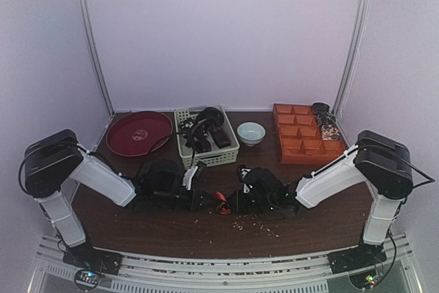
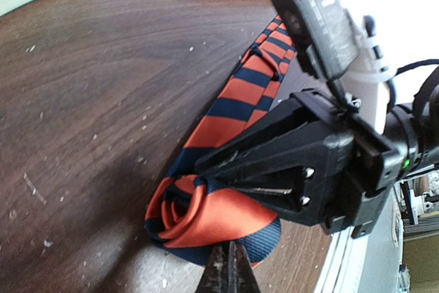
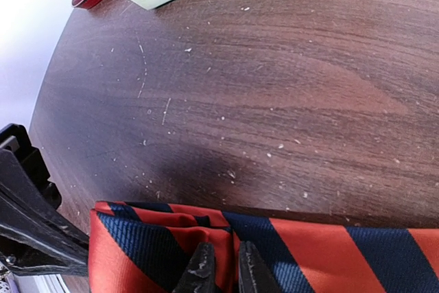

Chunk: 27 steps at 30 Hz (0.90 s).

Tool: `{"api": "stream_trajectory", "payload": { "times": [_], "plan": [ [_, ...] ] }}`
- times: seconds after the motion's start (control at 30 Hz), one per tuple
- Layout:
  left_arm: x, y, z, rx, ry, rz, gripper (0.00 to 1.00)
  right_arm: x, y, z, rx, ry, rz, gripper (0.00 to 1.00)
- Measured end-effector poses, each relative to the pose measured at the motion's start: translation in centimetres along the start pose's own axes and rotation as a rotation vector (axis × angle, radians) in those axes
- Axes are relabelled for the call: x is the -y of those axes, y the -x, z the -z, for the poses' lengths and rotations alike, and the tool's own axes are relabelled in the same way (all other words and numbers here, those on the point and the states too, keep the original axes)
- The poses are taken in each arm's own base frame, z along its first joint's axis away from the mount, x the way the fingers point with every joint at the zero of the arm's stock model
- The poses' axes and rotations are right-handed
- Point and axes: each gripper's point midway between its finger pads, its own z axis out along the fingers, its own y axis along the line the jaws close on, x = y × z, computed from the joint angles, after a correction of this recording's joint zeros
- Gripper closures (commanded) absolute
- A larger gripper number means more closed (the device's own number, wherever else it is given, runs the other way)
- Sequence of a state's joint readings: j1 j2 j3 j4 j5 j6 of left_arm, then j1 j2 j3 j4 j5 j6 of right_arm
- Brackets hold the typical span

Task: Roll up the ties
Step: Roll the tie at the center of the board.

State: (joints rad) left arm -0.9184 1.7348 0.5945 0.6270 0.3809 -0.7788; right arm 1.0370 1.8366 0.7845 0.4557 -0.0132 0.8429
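An orange-red and dark-blue striped tie (image 2: 233,94) lies on the brown table, its near end wound into a small roll (image 2: 199,214). In the left wrist view my left gripper (image 2: 230,269) is shut, its tips pressed against the roll's near side. From the right, my right gripper (image 2: 200,168) reaches in and meets the top of the roll. In its own view the right gripper (image 3: 225,269) has narrow jaws pinching a fold of the tie (image 3: 329,252). From above, both grippers meet at the tie (image 1: 221,204) in the table's middle front.
A pale green basket (image 1: 230,156) holding black objects stands behind the grippers. There is a red plate (image 1: 138,132) to its left and a pale blue bowl (image 1: 251,132) to its right. An orange compartment tray (image 1: 302,143) at the back right is mostly empty. Crumbs dot the table.
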Motion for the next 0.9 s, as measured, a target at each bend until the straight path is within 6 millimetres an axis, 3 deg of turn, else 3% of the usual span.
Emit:
{"api": "stream_trajectory", "payload": {
  "times": [0.37, 0.73, 0.9],
  "plan": [
    [0.7, 0.8, -1.7, -0.009, -0.03, -0.02, 1.0, 1.2, 0.0, 0.9, 0.016, 0.004, -0.031, 0.86],
    [1.1, 1.6, -2.9, -0.01, -0.036, -0.045, 1.0, 2.9, 0.6, 2.0, 0.067, -0.048, -0.04, 0.77],
    [1.0, 1.6, -3.4, -0.021, -0.032, -0.049, 1.0, 3.8, 1.4, 4.0, 0.116, -0.078, -0.048, 0.7]
  ]
}}
